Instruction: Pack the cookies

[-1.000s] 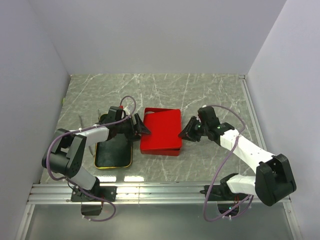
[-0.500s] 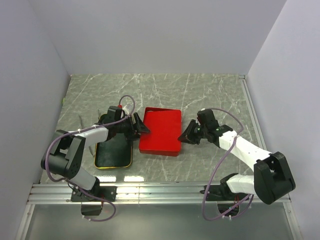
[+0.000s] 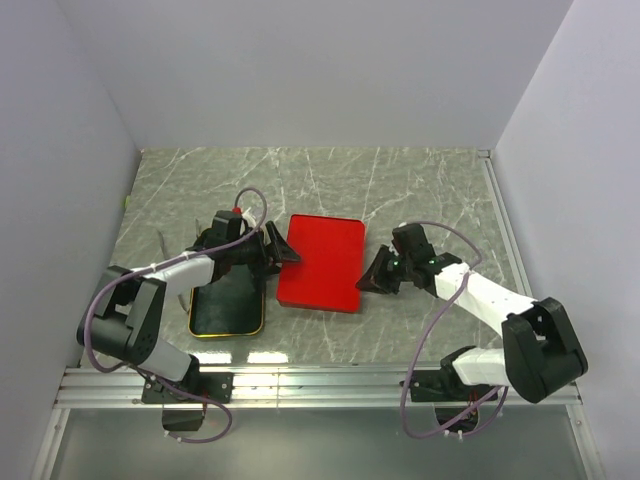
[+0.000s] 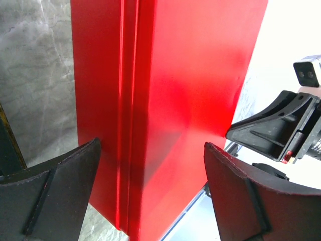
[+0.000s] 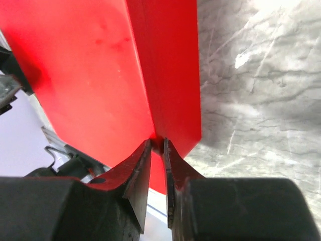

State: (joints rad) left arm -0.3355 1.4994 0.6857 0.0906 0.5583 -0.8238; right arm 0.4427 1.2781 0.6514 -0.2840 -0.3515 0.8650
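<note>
Left gripper [image 3: 284,250] wide open, empty, beside glossy red rectangular lid [image 3: 322,262]; right gripper [image 5: 157,142] presses against lid's edge.

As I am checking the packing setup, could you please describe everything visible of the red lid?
The red lid is a glossy, metal-looking rectangle with rounded corners and a shallow folded rim. It sits on top of the matching red box, slightly askew, beside the black tray. The right gripper presses against its right edge; the left gripper stands at its opposite edge, jaws open.
</note>
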